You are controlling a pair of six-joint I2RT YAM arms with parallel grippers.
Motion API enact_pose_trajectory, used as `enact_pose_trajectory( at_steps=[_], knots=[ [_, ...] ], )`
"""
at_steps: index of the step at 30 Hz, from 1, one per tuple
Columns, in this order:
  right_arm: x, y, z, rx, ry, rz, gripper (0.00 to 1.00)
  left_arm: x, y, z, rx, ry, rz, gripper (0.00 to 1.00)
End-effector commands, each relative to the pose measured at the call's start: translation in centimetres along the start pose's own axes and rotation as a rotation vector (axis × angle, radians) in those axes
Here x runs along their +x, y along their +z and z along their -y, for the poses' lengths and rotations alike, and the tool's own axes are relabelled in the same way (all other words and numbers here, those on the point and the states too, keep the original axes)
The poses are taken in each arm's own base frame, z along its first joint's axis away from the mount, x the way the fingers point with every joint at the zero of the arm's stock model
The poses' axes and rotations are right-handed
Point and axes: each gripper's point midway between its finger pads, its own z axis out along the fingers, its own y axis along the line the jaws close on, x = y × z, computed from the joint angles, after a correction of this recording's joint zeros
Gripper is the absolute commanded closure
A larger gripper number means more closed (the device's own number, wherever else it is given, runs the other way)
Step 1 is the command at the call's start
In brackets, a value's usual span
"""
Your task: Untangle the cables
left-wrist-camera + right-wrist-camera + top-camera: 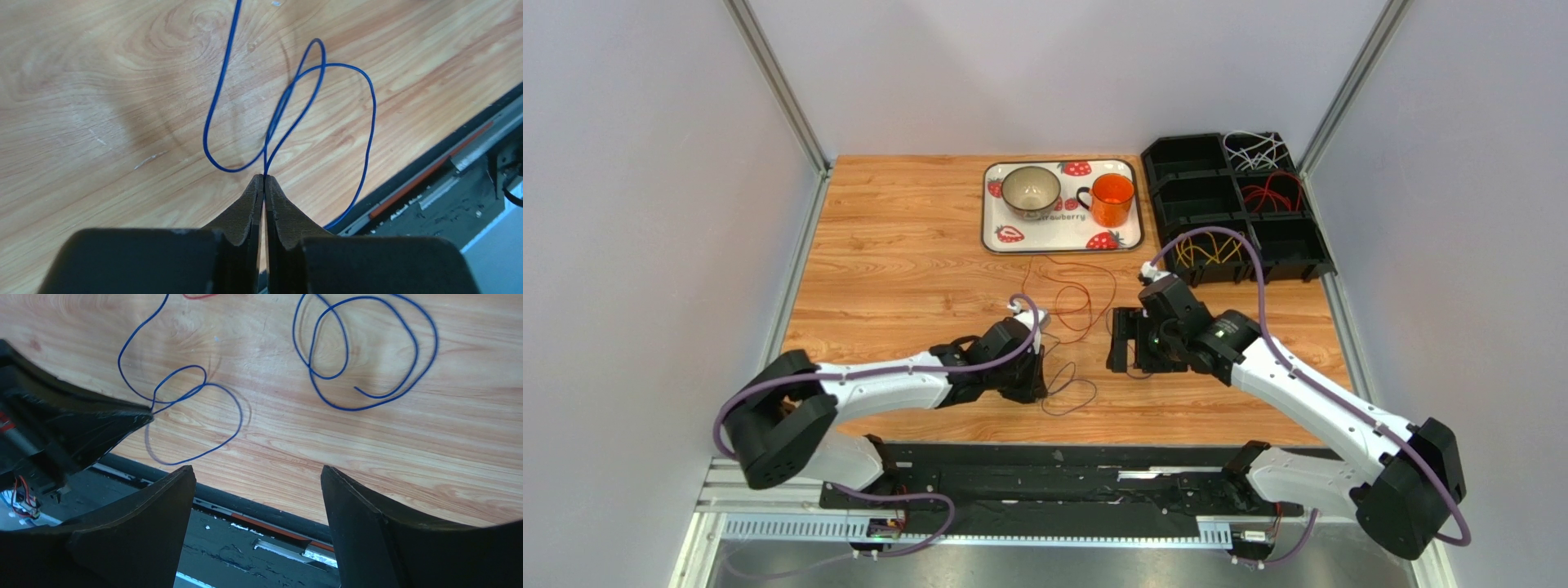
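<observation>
A thin blue cable (319, 92) lies in loose loops on the wooden table. My left gripper (264, 177) is shut on it, pinching a strand at the fingertips, close to the table's front edge. In the right wrist view the blue cable (368, 355) shows as one coil at the right and a loop at the left that runs into my left gripper's tip (144, 416). A thin red cable (1081, 294) lies behind it towards the tray. My right gripper (255, 474) is open and empty, well above the table, right of the left gripper (1036, 368).
A strawberry-print tray (997, 233) holds a bowl (1030, 189) and an orange mug (1112, 197) at the back. A black compartment bin (1173, 159) at the back right holds white, red and yellow cables. A black rail (1063, 472) runs along the front edge.
</observation>
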Motion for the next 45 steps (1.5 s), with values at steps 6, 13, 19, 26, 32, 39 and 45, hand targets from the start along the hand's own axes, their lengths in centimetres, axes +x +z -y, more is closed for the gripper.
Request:
enact_pose_trajectory(
  at_steps=[6, 13, 19, 26, 32, 39, 45],
  knots=[
    [0.5, 1.4, -3.9, -0.094, -0.055, -0.049, 0.21, -3.6, -0.2, 2.0, 0.047, 0.019, 0.136, 0.21],
    [2.2, 3.5, -5.8, -0.053, -0.078, -0.128, 0.22, -4.8, -3.7, -2.7, -0.187, 0.013, 0.251, 0.2],
    [2.9, 5.0, -6.6, 0.003, -0.055, -0.151, 0.2, -3.9, -4.9, -5.2, -0.196, -0.065, 0.366, 0.21],
    [1.6, 6.0, -6.5, 0.074, -0.05, -0.122, 0.17, -4.0, -5.6, -5.4, -0.164, -0.083, 0.43, 0.24],
    [0.9, 7.2, -5.9, 0.166, -0.058, -0.126, 0.16, -3.8, -5.0, -5.3, -0.17, -0.075, 0.403, 0.28],
    [3.4, 9.1, -3.2, 0.277, -0.08, -0.202, 0.18, -3.8, -4.9, -5.2, -0.168, -0.073, 0.398, 0.3],
    [4.8, 9.7, -2.2, 0.278, -0.094, -0.221, 0.22, -3.9, -4.7, -5.1, -0.17, -0.07, 0.391, 0.31]
  ],
)
